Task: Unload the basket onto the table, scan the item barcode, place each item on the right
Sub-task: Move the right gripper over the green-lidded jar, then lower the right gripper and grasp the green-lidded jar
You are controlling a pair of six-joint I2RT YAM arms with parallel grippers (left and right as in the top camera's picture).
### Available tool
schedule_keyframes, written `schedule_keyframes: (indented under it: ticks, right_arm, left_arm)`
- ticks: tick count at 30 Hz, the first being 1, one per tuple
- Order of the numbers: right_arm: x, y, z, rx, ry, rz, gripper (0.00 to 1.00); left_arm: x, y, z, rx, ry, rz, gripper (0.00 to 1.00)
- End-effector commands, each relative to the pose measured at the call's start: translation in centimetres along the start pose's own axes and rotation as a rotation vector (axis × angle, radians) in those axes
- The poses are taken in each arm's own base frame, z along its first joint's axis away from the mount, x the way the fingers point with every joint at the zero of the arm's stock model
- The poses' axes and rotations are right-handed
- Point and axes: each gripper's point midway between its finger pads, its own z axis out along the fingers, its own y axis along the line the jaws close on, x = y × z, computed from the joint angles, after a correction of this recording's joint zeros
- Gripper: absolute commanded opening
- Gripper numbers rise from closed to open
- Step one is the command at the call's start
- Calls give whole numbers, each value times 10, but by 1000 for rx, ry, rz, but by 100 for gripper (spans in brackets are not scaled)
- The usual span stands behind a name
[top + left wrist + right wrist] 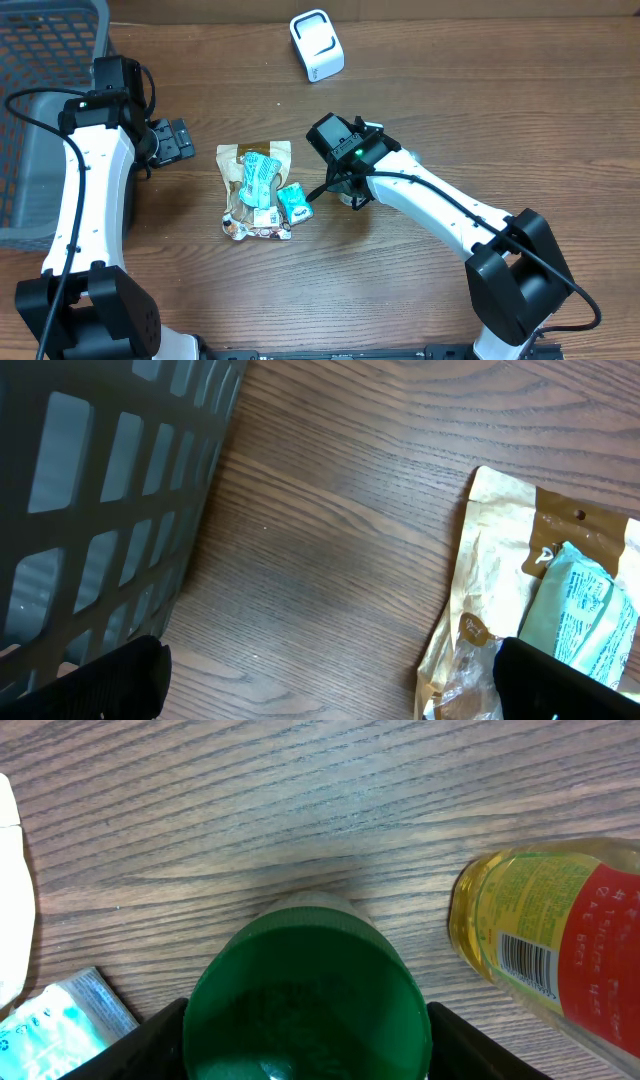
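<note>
Right wrist view: the green-capped item [305, 1005] is seen from above, apparently upright on the table [300, 810], between the fingers of the right gripper [305, 1045] and just right of the packet pile [256, 190]. The cap is flanked closely on both sides; whether it is clamped cannot be told. A bottle [550, 955] lies just beside one finger and could be nudged and rolled. A grip taken only on the smooth cap could slip in a lift. A teal packet [60, 1020] lies near the other finger. The left gripper [178, 140] is spread wide and empty beside the basket [40, 110]. Bare table is offered toward the scanner [317, 45] near the far edge.
</note>
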Motion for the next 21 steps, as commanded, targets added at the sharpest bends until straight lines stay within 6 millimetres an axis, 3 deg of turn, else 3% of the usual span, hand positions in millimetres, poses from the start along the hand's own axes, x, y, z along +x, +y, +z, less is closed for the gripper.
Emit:
schedule_keyframes:
  ticks: [1,13,21]
  right_arm:
    - [-4,4,-3,-14,-8,8,67]
    - [9,18,-4,-96,71,0,67]
    - [20,32,-7,-184,129,-155,67]
  left_arm:
    - [-8,2,-11,-3,-38,9,100]
    - [-8,2,-11,-3,-38,9,100]
    - [-8,2,-11,-3,-38,9,100]
